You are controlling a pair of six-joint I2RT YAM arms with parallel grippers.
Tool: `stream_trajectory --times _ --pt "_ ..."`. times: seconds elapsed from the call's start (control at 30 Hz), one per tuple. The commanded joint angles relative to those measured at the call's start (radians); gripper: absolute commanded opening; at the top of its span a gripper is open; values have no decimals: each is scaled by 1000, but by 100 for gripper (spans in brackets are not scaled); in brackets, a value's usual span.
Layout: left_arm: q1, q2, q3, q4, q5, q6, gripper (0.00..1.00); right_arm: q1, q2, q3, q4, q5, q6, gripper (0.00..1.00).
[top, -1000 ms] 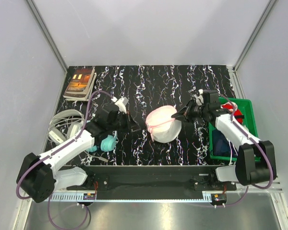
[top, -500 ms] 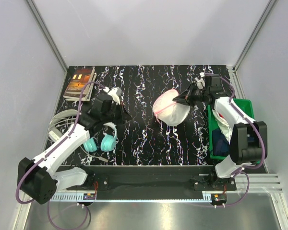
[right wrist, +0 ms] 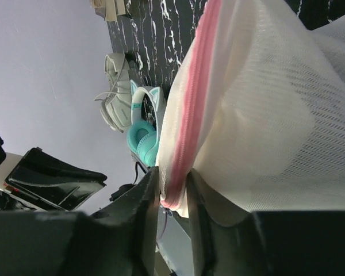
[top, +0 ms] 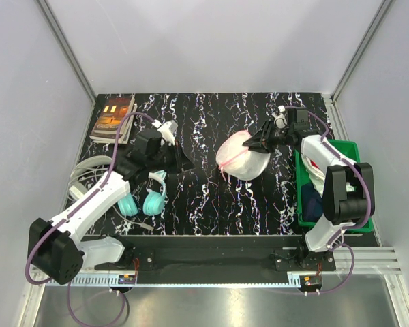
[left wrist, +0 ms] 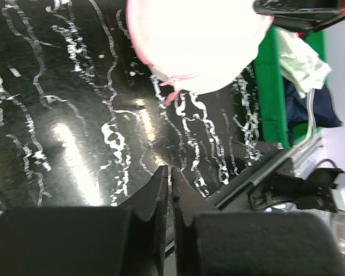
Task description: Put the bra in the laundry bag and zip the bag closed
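The bag is held over the right half of the table, tilted, with its pink zip trim running round the side turned towards the left arm. It is clamped by the right gripper at its far right edge. In the right wrist view the fingers are seen pressed on either side of the trim, with white mesh bulging beyond them. At that edge the two halves are laid against one another. Whether the zip is drawn all the way round cannot be told, nor whether the bag's lower side is rested on the table. A small pink tab is seen hanging from the trim in the left wrist view. The bra cannot be made out in any view, whether against the dark table or through the mesh. The left gripper is held well above the table, well apart from the bag and to its left, and is pointed towards it. Its fingers are brought together with only a thin slit between them, and nothing is gripped. Teal headphones are laid near that gripper, on its near side, and books are stacked at the far left corner. A green bin is set at the table's right edge, beside the bag, and clothes are piled in it.
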Motion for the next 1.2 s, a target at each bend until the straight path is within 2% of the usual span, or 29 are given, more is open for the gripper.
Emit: stream_trajectory --times 0.0,0.03,0.07,0.13,0.17,0.2,0.23,0.33,0.4,0.47,0.53,0.6,0.63,0.67,0.73,0.83,0.97,1.07,1.17 --pt "3 -15 -20 107 107 -32 20 -18 -30 34 -50 39 -48 41" --pt "3 -20 -26 139 122 -38 25 -20 -36 39 -80 60 -56 58" --pt "1 -23 -43 154 148 -45 33 -20 -44 47 -123 147 -103 67" --pt "-2 -44 -63 206 165 -64 40 -21 -88 66 -260 264 -160 83" --pt "-9 -50 -79 219 170 -68 43 -21 -108 67 -298 384 -206 88" --pt "-14 -62 -89 231 170 -75 48 -20 -160 59 -361 442 -221 92" --pt "-22 -66 -95 257 171 -76 50 -20 -189 50 -384 526 -234 99" --pt "-74 -67 -126 320 167 -87 56 -10 -318 -13 -436 606 -258 100" --pt "-127 -69 -158 373 152 -102 59 9 -407 -73 -455 608 -251 100" --pt "-178 -84 -210 445 126 -114 62 78 -499 -114 -455 613 -228 100" --pt "-204 -104 -256 536 101 -141 76 182 -553 -170 -447 623 -205 100" --pt "-221 -138 -346 647 82 -189 78 232 -633 -241 -415 614 -145 100" --pt "-223 -153 -380 682 78 -208 84 261 -662 -272 -392 584 -127 100" --pt "-223 -186 -439 711 70 -237 85 270 -727 -310 -337 568 -85 100" --pt "-224 -226 -492 763 59 -249 89 273 -809 -448 -268 524 -47 100" --pt "-226 -341 -648 818 29 -285 94 273 -971 -625 -145 473 48 100" --pt "-229 -571 -838 884 -9 -363 97 273 -1198 -840 13 439 179 100" --pt "-229 -746 -989 929 -43 -432 99 275 -1320 -988 66 419 243 100" --pt "-229 -918 -1072 918 -65 -461 99 273 -1439 -1064 77 412 277 100"
